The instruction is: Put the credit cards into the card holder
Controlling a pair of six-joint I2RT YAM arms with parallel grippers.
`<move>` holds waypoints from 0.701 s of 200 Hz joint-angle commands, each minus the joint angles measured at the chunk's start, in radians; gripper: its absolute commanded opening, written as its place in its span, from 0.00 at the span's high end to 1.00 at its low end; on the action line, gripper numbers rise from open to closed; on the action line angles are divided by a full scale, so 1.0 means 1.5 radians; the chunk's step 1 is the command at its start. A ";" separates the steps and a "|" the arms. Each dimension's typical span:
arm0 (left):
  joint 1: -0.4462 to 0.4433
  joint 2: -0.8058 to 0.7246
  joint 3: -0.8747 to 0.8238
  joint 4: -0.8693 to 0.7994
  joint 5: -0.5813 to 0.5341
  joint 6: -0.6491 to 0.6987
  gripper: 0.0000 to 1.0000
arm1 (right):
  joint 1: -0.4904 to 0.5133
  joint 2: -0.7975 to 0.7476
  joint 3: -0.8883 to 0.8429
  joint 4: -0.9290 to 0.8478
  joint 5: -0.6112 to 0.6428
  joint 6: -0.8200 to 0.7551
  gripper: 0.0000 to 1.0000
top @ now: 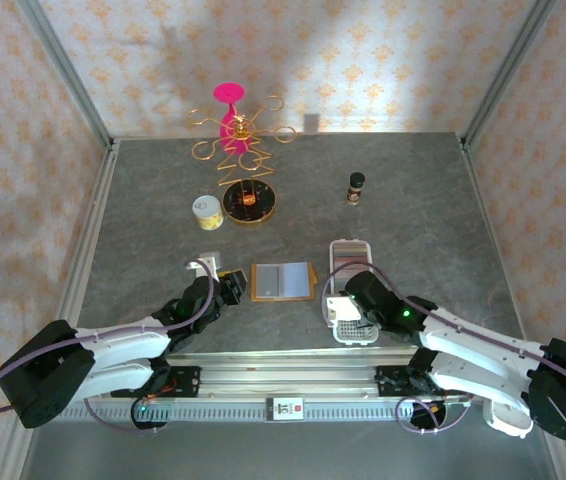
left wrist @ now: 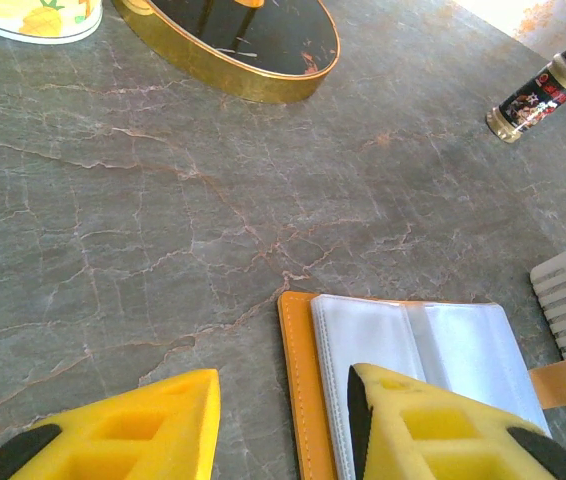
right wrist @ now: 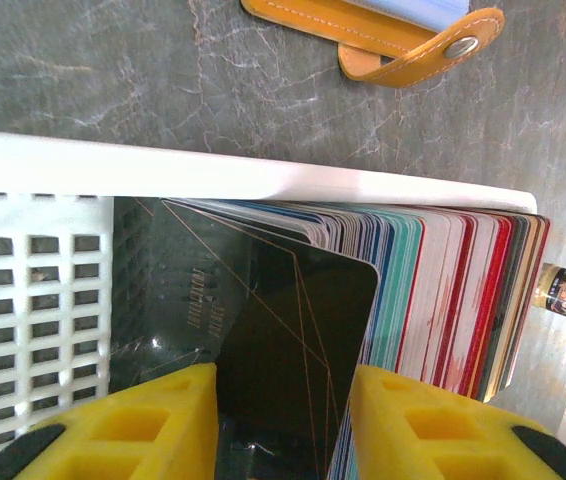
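The orange card holder (top: 283, 281) lies open on the table with its clear pockets (left wrist: 413, 340) facing up and its tab (right wrist: 433, 55) pointing right. My left gripper (top: 231, 288) is open at its left edge (left wrist: 283, 385): the right finger (left wrist: 433, 430) lies over the pockets, the left one over bare table. Many credit cards (right wrist: 443, 290) stand on edge in the white slotted tray (top: 351, 250). My right gripper (top: 343, 305) is closing on a dark credit card (right wrist: 293, 340) with thin gold lines, which tilts out from the front of the stack.
At the back stand a gold wire stand with a pink object behind it, a round black gold-rimmed dish (top: 249, 203), a small yellow tin (top: 207, 212) and a spice bottle (top: 356, 187). The tray's white rim (right wrist: 263, 175) lies between the cards and the holder.
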 commanded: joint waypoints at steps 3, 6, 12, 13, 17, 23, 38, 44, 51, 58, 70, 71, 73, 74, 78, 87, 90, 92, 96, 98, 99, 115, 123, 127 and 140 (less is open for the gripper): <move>0.002 0.005 0.001 0.012 0.003 0.001 0.60 | -0.007 -0.008 0.016 0.003 0.027 0.007 0.64; 0.001 0.005 0.001 0.011 0.003 0.001 0.60 | -0.007 -0.008 0.017 0.004 0.027 0.007 0.64; 0.001 0.005 0.001 0.013 0.003 0.001 0.60 | -0.007 -0.007 0.016 0.004 0.027 0.007 0.65; 0.001 0.005 0.001 0.012 0.003 0.001 0.60 | -0.007 -0.007 0.017 0.004 0.028 0.007 0.65; 0.001 0.005 0.001 0.012 0.003 0.001 0.60 | -0.007 -0.007 0.017 0.003 0.028 0.007 0.65; 0.002 0.005 0.001 0.013 0.004 0.001 0.60 | -0.007 -0.007 0.017 0.002 0.027 0.007 0.65; 0.001 0.005 0.001 0.012 0.003 0.000 0.60 | -0.007 -0.007 0.017 0.000 0.028 0.008 0.66; 0.001 0.006 0.001 0.013 0.004 0.000 0.60 | -0.007 -0.007 0.018 -0.002 0.028 0.009 0.67; 0.001 0.007 0.001 0.015 0.004 -0.001 0.60 | -0.007 -0.007 0.019 -0.004 0.029 0.009 0.67; 0.001 0.008 0.001 0.015 0.006 -0.001 0.60 | -0.007 -0.007 0.021 -0.005 0.030 0.009 0.68; 0.001 0.009 0.002 0.014 0.008 -0.001 0.60 | -0.007 -0.007 0.023 -0.008 0.031 0.010 0.70; 0.001 0.009 0.002 0.015 0.008 -0.001 0.60 | -0.007 -0.007 0.023 -0.008 0.031 0.010 0.70; 0.001 0.009 0.002 0.016 0.008 -0.001 0.60 | -0.007 -0.007 0.023 -0.009 0.031 0.010 0.70; 0.001 0.009 0.002 0.016 0.008 0.000 0.60 | -0.007 -0.007 0.024 -0.010 0.031 0.010 0.70; 0.001 0.010 0.003 0.016 0.009 -0.001 0.60 | -0.007 -0.007 0.025 -0.010 0.031 0.011 0.71; 0.002 0.011 0.002 0.016 0.011 0.000 0.60 | -0.007 -0.007 0.027 -0.011 0.031 0.012 0.72; 0.001 0.012 0.003 0.016 0.011 0.000 0.60 | -0.007 -0.007 0.027 -0.012 0.032 0.011 0.73; 0.001 0.012 0.003 0.016 0.011 0.000 0.60 | -0.007 -0.007 0.027 -0.012 0.032 0.012 0.73; 0.001 0.012 0.004 0.016 0.011 -0.001 0.60 | -0.007 -0.007 0.027 -0.012 0.033 0.012 0.73; 0.001 0.013 0.003 0.016 0.012 -0.001 0.60 | -0.007 -0.007 0.027 -0.012 0.033 0.012 0.73; 0.001 0.013 0.003 0.016 0.012 -0.001 0.60 | -0.007 -0.007 0.028 -0.012 0.033 0.012 0.73; 0.001 0.014 0.004 0.016 0.014 -0.001 0.60 | -0.007 -0.007 0.029 -0.015 0.037 0.012 0.75; 0.001 0.013 0.005 0.015 0.015 -0.001 0.60 | -0.007 -0.007 0.031 -0.018 0.037 0.013 0.77; 0.001 0.013 0.006 0.015 0.015 -0.001 0.60 | -0.007 -0.006 0.032 -0.020 0.036 0.014 0.77; 0.001 0.013 0.006 0.013 0.015 -0.001 0.60 | -0.007 -0.007 0.037 -0.028 0.035 0.015 0.80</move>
